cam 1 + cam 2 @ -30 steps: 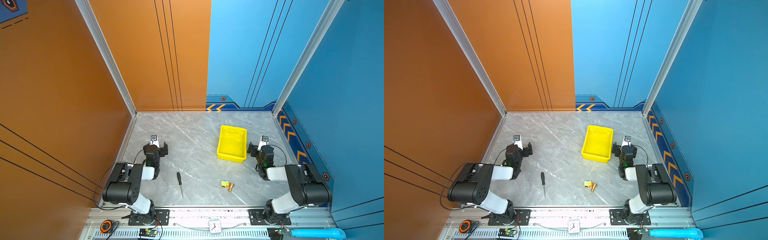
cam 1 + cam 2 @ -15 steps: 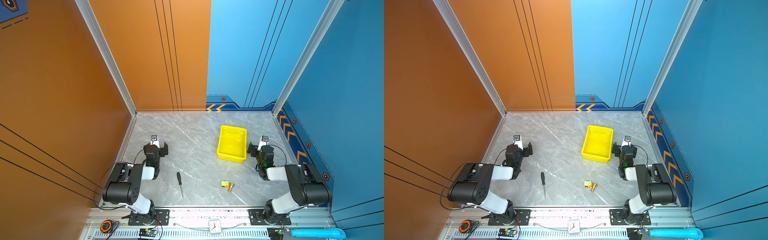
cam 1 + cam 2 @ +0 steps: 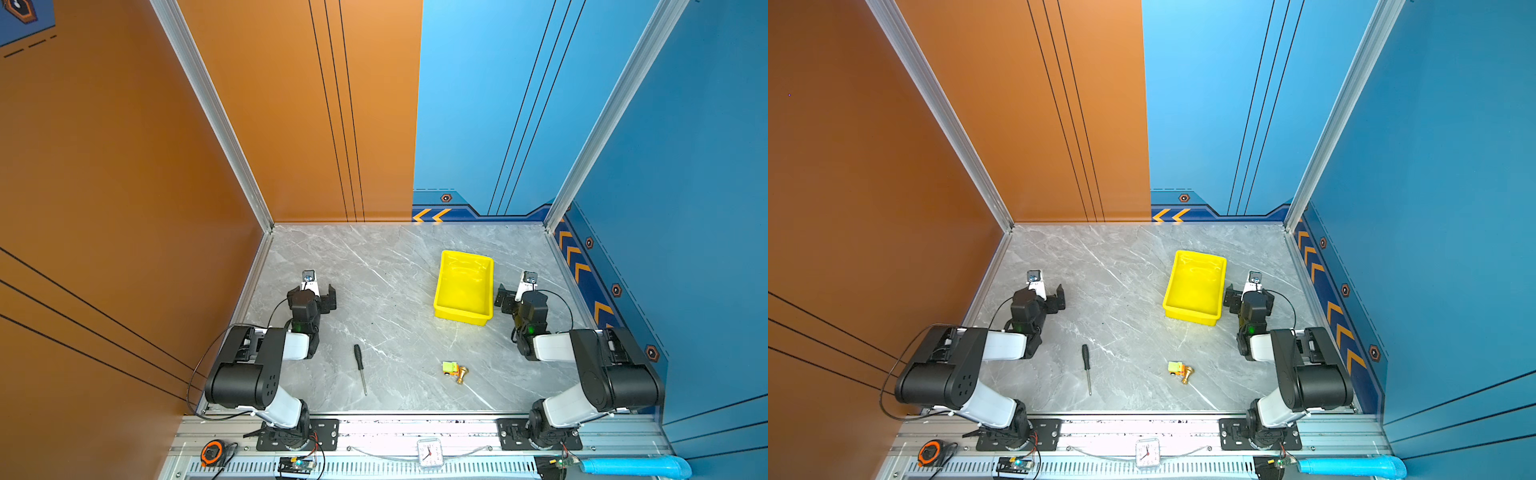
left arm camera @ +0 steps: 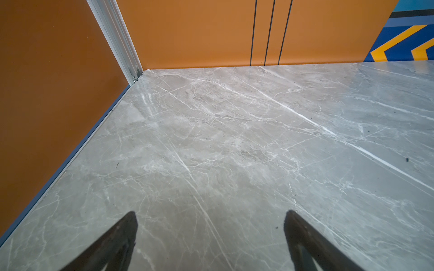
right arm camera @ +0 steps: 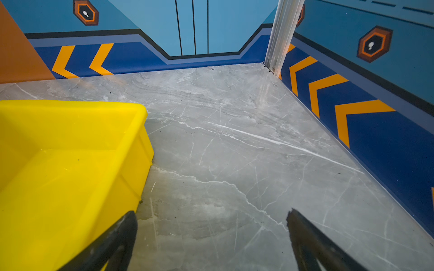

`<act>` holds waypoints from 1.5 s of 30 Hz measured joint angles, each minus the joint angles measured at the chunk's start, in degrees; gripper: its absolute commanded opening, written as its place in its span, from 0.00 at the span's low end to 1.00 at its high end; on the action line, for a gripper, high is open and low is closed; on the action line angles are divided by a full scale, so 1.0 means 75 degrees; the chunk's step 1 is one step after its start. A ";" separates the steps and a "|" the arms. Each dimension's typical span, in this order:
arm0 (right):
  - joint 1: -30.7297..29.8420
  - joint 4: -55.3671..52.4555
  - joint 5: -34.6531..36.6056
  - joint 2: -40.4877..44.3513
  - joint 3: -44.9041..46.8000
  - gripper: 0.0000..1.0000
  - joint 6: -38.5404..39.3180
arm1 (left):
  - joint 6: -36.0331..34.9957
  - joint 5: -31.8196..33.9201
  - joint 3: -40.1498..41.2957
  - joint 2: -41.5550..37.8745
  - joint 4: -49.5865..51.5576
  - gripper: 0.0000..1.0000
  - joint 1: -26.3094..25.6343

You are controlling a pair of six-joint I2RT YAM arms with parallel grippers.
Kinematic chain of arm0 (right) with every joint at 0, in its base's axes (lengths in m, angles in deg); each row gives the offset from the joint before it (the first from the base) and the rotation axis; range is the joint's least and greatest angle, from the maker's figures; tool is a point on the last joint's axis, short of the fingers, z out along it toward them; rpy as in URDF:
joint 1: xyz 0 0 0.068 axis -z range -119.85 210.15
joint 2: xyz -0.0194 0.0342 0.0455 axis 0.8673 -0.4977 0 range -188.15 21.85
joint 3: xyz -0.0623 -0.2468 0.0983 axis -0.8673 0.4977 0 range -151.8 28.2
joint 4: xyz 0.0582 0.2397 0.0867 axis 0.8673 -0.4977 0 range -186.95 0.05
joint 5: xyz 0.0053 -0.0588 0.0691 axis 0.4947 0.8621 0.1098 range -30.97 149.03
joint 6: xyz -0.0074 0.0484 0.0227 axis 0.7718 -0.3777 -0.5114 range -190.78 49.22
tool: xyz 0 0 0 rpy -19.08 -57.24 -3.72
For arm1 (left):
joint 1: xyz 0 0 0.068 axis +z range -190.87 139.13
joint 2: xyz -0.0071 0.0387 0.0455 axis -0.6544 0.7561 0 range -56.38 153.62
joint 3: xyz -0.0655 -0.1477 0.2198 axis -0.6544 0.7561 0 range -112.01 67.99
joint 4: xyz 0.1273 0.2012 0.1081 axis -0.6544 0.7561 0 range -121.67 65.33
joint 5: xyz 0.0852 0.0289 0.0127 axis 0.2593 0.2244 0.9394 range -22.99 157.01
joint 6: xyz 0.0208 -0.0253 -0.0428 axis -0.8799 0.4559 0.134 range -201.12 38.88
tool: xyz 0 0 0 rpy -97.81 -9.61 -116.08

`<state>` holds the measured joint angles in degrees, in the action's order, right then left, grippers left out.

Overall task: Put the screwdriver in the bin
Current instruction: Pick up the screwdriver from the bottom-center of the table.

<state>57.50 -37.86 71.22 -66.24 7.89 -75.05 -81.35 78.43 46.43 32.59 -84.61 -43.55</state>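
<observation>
Looks like start pose: left claw [image 4: 210, 212] and right claw [image 5: 211, 212] both spread, empty, low over the desk [image 3: 395, 270]; screwdriver [image 3: 359, 368] lies flat on the left claw's side, well apart from the bin [image 3: 461, 318], so left likely picks.

Bright, even overhead light; shadows are faint and soft. The bin [image 3: 460, 316] gleams inside, and the front rail [image 3: 395, 428] blows out white. Top views are sharp; wall posts [image 3: 212, 108] lean outward. In wrist views the fingers [image 4: 112, 244] are dark and blurred.
</observation>
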 measured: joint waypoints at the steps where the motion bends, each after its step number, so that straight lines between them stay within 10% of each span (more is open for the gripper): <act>1: 0.0000 0.0000 0.0000 0.0000 0.0000 1.00 0.0000 | 0.0000 0.0000 0.0000 0.0000 0.0000 0.98 0.0000; 21: -0.0003 -0.0554 -0.0131 0.1279 0.0108 1.00 0.0052 | 0.0035 0.0012 -0.0149 -0.1134 0.1236 0.98 0.0006; 45: -0.3314 -0.9250 0.1367 0.3558 -0.3756 1.00 -0.2853 | 0.4010 0.0061 -0.3713 -0.3054 1.1823 0.98 -0.1833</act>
<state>32.64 -107.23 81.47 -39.56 -20.29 -96.45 -51.28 78.89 18.58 9.69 4.06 -57.30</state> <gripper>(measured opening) 0.999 0.981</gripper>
